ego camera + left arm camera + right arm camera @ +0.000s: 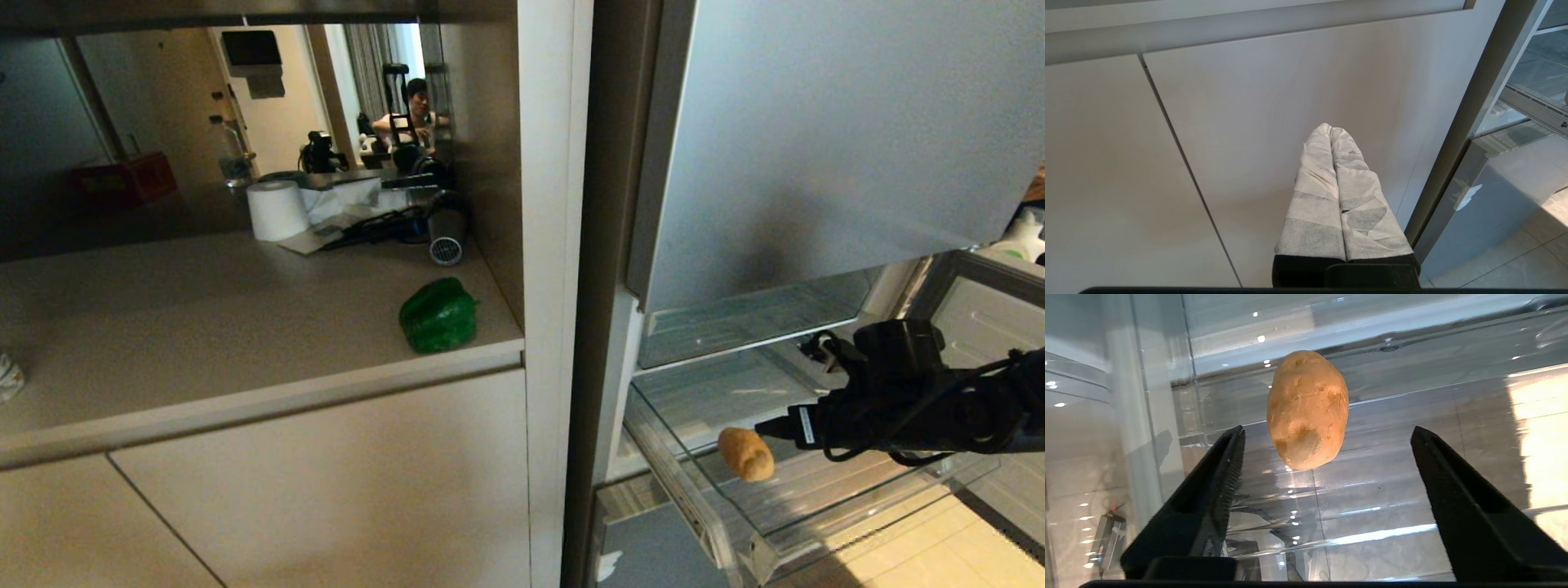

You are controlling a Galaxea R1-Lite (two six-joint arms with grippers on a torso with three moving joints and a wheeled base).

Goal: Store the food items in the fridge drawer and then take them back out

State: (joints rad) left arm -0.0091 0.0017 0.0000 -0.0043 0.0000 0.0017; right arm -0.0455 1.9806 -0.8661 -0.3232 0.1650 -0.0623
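A: Reaching in from the right, the right pincer (775, 426) is hanging over the fridge drawer (739, 523) with its jaws spread wide, and nothing is sitting between them

B: Where is the potato (745, 453) lying?

A: It is resting inside the drawer, just beyond the fingertips (1235, 435) and apart from both. From the right wrist view it is sitting near the drawer's clear side wall, with bare drawer floor running on to its right

B: And the bell pepper (438, 315)?

A: It is sitting on the worktop (204, 327), close to the front edge and near the corner by the pale upright panel (551, 245). Open worktop is stretching away to its left

B: What is the left pincer (1331, 130) doing?

A: Its wrapped fingers are pressed together, gripping nothing, and pointing at the cabinet door (1290, 102) below the worktop, beside the fridge frame

B: Counting things?

A: One potato, one pepper, one pulled-out drawer, two pincers. At the back of the worktop I am counting one paper roll (276, 210), and in the mirror one red box (126, 180) and one water bottle (231, 155)
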